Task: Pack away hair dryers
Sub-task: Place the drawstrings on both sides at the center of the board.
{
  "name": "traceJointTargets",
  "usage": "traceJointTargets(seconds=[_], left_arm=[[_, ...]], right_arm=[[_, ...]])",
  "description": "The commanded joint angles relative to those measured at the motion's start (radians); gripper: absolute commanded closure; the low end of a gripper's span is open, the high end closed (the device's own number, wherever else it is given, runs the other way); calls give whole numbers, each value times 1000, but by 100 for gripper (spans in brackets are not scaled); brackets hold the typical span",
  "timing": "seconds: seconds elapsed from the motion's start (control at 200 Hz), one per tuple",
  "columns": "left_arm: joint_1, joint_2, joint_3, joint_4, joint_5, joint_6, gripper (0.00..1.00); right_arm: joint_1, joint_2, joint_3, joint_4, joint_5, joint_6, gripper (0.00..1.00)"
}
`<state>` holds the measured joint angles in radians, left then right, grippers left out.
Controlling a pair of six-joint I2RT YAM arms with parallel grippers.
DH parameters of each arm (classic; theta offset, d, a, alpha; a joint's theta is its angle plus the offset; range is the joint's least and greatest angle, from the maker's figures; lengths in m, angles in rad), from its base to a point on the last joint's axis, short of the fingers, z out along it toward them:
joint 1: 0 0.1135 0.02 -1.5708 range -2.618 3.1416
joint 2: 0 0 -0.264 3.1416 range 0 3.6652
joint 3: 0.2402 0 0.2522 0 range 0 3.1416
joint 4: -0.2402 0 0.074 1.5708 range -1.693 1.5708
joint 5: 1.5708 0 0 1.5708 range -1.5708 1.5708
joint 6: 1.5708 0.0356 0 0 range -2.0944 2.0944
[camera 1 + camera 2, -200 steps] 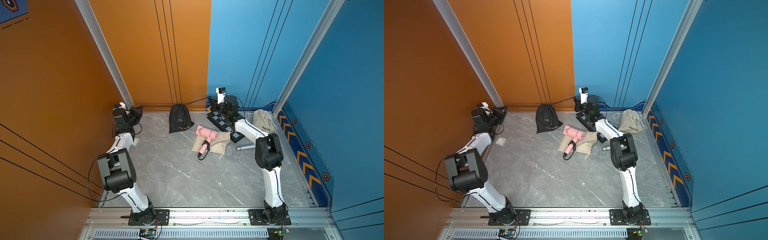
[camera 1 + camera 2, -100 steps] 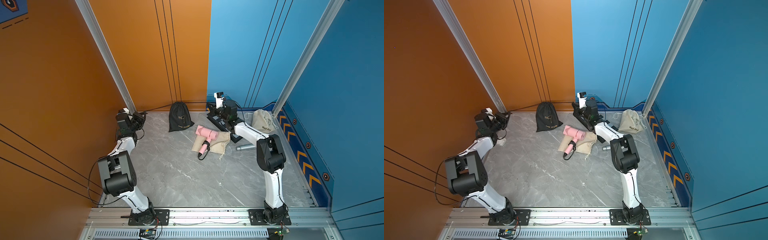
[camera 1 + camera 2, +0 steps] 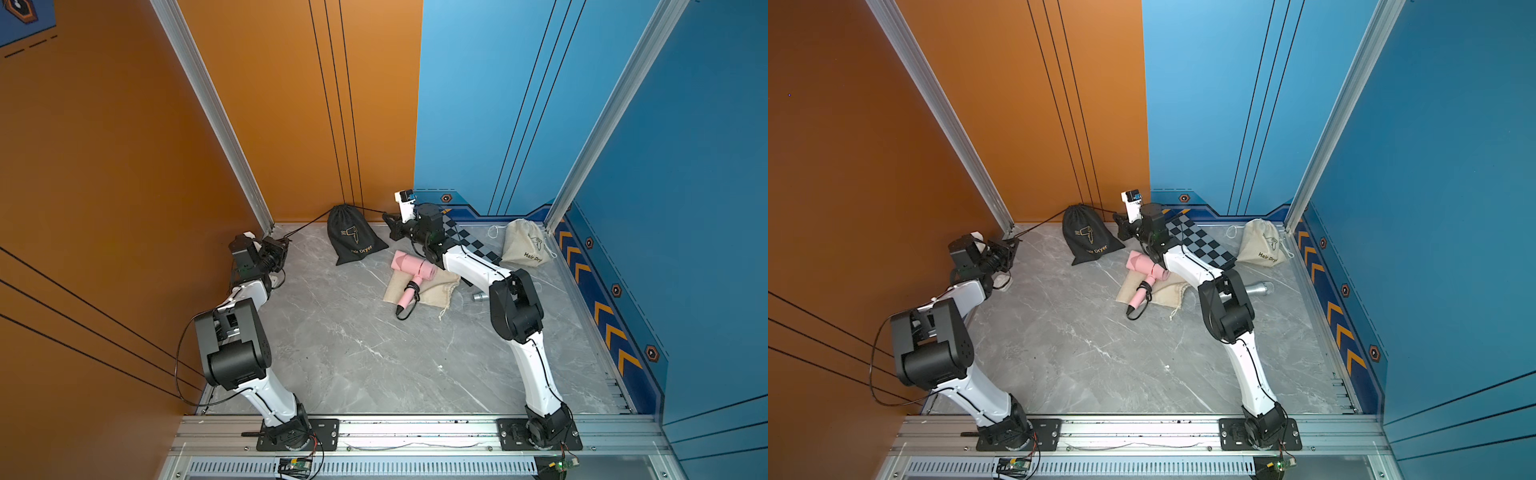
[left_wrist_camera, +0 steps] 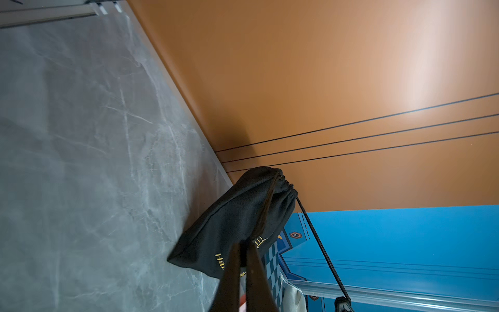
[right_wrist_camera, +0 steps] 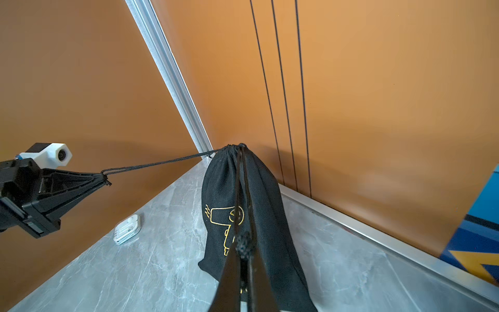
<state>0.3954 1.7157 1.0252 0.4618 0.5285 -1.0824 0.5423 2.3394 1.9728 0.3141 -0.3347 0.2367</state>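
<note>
Grip: my right gripper [image 5: 244,256] is closed on the knotted drawstring [image 5: 244,243] of the black bag [image 5: 259,205]. My left gripper [image 5: 104,179] is closed on its other cord [image 5: 162,163], pulled taut. The black bag stands cinched between both. The pink hair dryer [image 3: 409,266] lies nearer to me than my right gripper, on a beige bag [image 3: 442,284].

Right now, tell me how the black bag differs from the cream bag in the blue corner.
The black bag has gold print; the cream bag has dark print. The black bag's drawstring is taut between the left gripper and right gripper, both shut on it; the cream bag's white cord lies slack, untouched. Both look filled and read "Hair Dryer".
</note>
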Motion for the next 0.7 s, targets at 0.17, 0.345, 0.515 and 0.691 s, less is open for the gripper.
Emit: traceJointTargets(seconds=[0.17,0.345,0.515,0.691], left_arm=[[19,-56,-43,-59,-18,32,100],[20,-39,-48,-64,-38,38,100],[25,-12,-38,-64,-73,45,100],[28,-32,-14,-94,-98,92,35]], right_arm=[[9,125,186,-50,-7,99,95],[11,195,270,-40,1,148,95],[6,265,349,-45,3,185,89],[-14,256,369,-75,9,187,40]])
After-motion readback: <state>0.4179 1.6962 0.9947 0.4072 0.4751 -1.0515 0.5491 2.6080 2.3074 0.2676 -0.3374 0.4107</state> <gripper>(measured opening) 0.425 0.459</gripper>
